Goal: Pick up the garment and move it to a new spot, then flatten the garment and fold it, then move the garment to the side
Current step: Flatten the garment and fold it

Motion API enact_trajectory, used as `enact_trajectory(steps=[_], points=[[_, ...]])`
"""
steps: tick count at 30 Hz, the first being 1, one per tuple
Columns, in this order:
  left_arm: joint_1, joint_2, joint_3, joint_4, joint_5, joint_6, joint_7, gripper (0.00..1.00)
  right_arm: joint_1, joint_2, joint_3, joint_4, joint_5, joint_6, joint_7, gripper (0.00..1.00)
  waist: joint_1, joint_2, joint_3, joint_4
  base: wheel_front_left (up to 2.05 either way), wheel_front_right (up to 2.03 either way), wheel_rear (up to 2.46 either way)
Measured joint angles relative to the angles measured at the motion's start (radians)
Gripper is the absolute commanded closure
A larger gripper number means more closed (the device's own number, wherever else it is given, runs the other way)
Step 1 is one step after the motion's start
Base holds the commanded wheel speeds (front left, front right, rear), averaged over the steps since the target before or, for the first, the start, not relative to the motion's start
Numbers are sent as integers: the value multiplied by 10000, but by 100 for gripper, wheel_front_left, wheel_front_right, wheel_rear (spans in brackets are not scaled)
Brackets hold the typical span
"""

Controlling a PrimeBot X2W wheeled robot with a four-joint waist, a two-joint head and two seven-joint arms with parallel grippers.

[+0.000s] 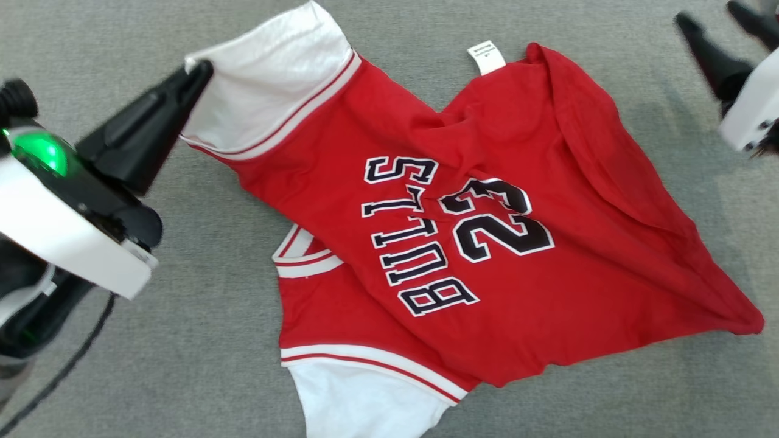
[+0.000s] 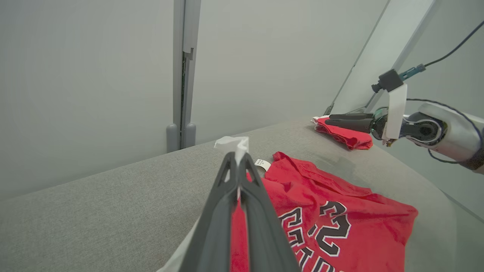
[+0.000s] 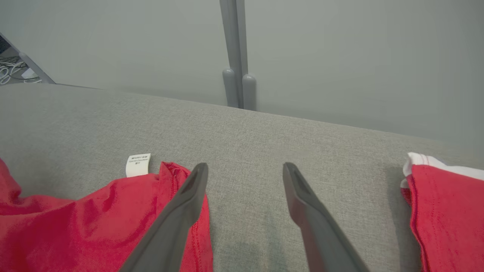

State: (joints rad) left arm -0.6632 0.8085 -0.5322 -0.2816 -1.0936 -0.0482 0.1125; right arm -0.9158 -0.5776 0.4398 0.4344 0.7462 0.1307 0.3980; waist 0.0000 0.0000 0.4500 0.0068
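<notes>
1. Left wrist view: the left gripper has its two dark fingers pressed together. A corner of the white sleeve is pinched at the tips and pokes out above them.
2. Head view, same grip: the fingertips meet the sleeve's outer corner at the garment's upper left. The sleeve cloth runs from there into the red body.
3. I see the red Bulls jersey, number 23, spread on the grey fabric surface, mid-frame with its lettering sideways. It is creased, and a long fold runs down its right side. The other white sleeve is at the bottom edge of the view. A white care label sticks out flat from the top edge.
4. Right wrist view: the right gripper has its fingers well apart, with grey surface and a strip of the red jersey between them. One finger overlaps the jersey's red hem in my view; I cannot tell whether they touch.
5. Head view puts that gripper at the top right corner, apart from the jersey.
6. A second red garment with white trim lies on the gripper's other side.
7. A grey post stands behind the surface's far edge.
</notes>
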Motion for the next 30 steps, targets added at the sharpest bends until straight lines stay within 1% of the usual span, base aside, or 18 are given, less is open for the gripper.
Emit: enact_trajectory(steps=[2, 6, 11, 17, 18, 19, 20, 26, 30], points=[[277, -50, -102, -151, -4, 12, -98, 100, 127, 10, 449, -148, -81, 0, 121, 0, 0, 0, -8, 165, 0, 0, 0], [616, -209, -380, -284, 38, -6, -215, 100, 37, 527, 1246, -21, -288, 4, 284, 0, 0, 0, -31, 552, 0, 0, 0], [660, -472, -679, -353, 173, -48, -263, 100, -435, 989, 1783, 1020, -836, 4, 464, 0, 0, 0, -58, 1003, 0, 0, 0], [659, -681, -844, -276, 209, -117, -299, 100, -949, 1453, 1960, 2439, -1413, 4, 700, 0, -1, 0, -21, 1385, 0, 0, 0], [658, -715, -859, -255, 215, -123, -311, 100, -1015, 1519, 1965, 2581, -1413, 4, 696, 58, 0, 0, -13, 1417, 0, 0, 0], [657, -742, -878, -228, 217, -123, -336, 100, -1075, 1576, 1967, 2692, -1415, 4, 633, 88, 0, 0, -5, 1441, 0, 0, 0], [656, -771, -888, -190, 226, -127, -347, 100, -1139, 1618, 1975, 2794, -1415, 4, 579, 100, 0, 0, 5, 1454, 0, 0, 0], [626, -903, -779, 203, 261, -201, -663, 100, -1574, 1661, 1741, 3538, -1605, 4, -384, 100, 0, 0, 42, 1331, 0, 0, 0], [438, -903, -502, 460, 449, -272, -1145, 100, -1857, 1730, 1237, 3800, -1461, 4, -1386, 100, 0, 0, 32, 1173, 0, 0, 0]])
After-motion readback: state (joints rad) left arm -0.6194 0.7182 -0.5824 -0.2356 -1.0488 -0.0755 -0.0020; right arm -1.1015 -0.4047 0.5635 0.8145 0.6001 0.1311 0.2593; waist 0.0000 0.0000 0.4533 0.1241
